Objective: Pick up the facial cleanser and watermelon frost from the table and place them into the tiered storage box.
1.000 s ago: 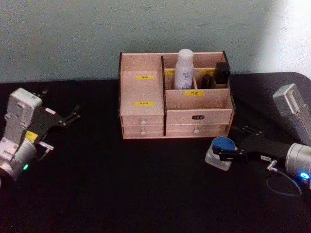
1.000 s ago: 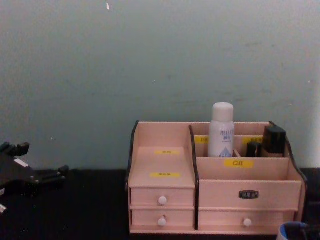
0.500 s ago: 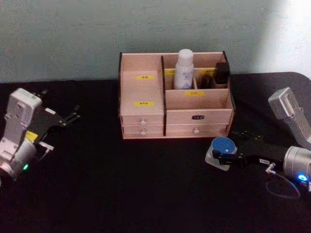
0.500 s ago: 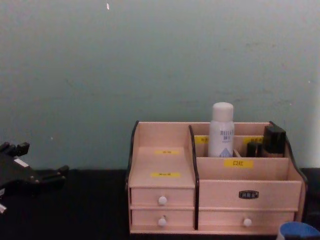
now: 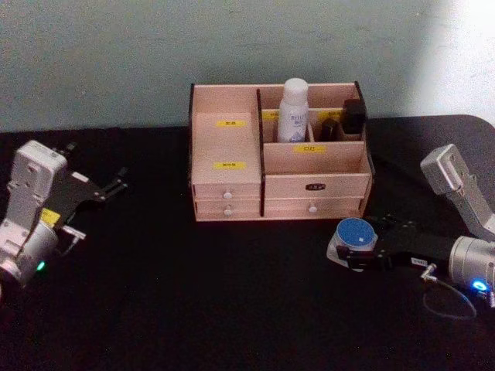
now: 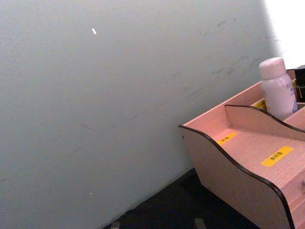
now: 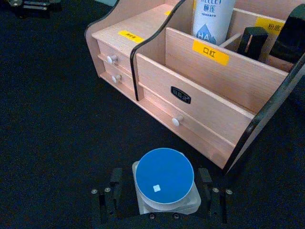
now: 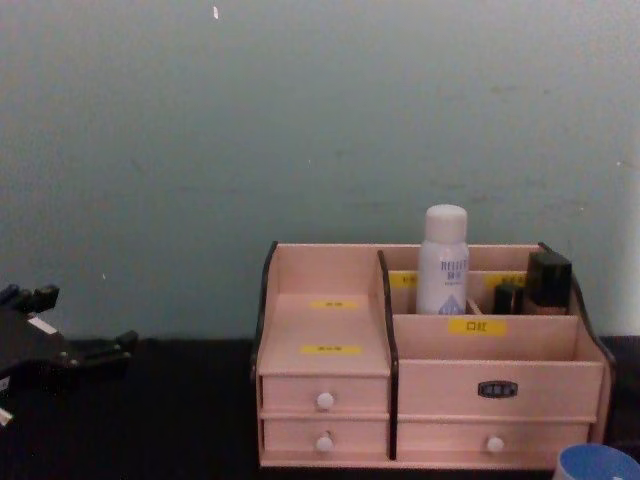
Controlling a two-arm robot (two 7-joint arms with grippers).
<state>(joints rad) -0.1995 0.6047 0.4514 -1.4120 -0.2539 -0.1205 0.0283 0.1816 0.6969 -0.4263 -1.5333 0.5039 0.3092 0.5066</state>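
Now that the right end effector [image 7: 160, 183] has moved in around the watermelon frost [image 7: 164, 174], fingers apart on either side, the jar sits unlifted on the counter [image 5: 193, 309] before the tiered storage box [image 5: 224, 100], seemingly ready for clamping. The facial cleanser [image 5: 294, 108] already stands inside; the left end effector [image 5: 116, 182] idles far left.

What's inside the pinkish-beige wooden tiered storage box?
A tall white cylindrical bottle stands in a rear compartment, small black containers beside it. Drawer contents are hidden behind closed fronts.
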